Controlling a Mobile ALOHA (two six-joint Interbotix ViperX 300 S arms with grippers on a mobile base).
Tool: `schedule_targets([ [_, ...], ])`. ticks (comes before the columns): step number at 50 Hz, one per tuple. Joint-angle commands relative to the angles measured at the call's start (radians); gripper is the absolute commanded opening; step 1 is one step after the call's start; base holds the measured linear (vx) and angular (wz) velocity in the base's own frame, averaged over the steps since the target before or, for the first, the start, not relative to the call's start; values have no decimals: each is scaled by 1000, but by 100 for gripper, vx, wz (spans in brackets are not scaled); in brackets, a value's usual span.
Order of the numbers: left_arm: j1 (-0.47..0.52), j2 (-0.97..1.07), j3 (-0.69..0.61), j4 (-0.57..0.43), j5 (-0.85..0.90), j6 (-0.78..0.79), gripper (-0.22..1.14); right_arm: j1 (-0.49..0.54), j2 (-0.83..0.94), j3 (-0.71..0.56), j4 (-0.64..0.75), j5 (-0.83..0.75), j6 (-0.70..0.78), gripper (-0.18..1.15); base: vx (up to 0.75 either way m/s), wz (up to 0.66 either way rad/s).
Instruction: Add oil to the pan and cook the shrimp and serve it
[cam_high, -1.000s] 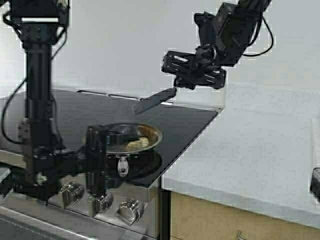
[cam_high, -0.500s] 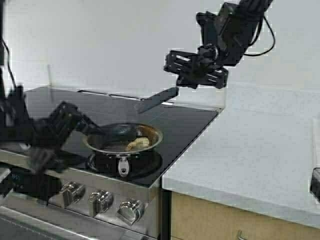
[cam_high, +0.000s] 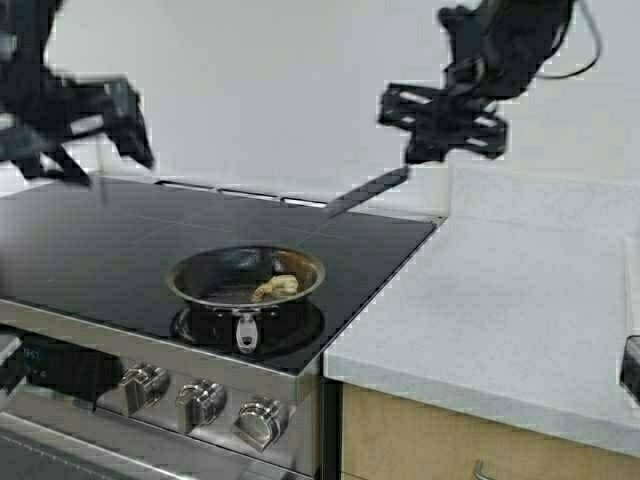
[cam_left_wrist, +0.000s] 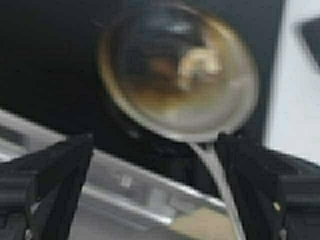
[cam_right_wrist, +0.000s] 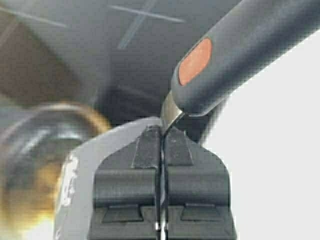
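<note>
High view, near to far: stove knobs (cam_high: 200, 402) line the front panel at the near edge, with the black cooktop (cam_high: 120, 240) behind them. The pan (cam_high: 246, 277) sits on the front burner, handle loop pointing at the knobs. The shrimp (cam_high: 275, 288) lies inside the pan on its right half, a single pale curled piece on the dark browned base. The pale surface (cam_high: 500, 320) adjoins the stove on the right, with a wood cabinet front below it. Left claw (cam_high: 75, 120) is raised well above the back-left of the cooktop, well apart from the pan; in the left wrist view its two dark fingers (cam_left_wrist: 47, 185) are spread wide with nothing between them, pan (cam_left_wrist: 177, 70) and shrimp (cam_left_wrist: 197, 62) seen far off between the fingers. Right claw (cam_high: 440, 120) is up high over the back-right corner of the cooktop, near the wall. It grips a spatula (cam_high: 365, 192) whose grey blade slants down-left, clear of the pan. In the right wrist view the right claw (cam_right_wrist: 161, 145) pads are pressed together on the thin metal of the spatula, whose grey handle (cam_right_wrist: 240, 55) carries an orange spot, with the pan blurred to one side.
</note>
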Motion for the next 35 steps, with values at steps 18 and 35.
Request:
schedule_targets([
  [18, -69, -250, -100, 72, 331, 43, 103, -115, -169, 80, -21, 184, 34, 8, 0, 0],
  [35, -69, -304, -84, 101, 359, 124, 103, -348, -370, 189, -69, 440, 26, 8, 0, 0],
])
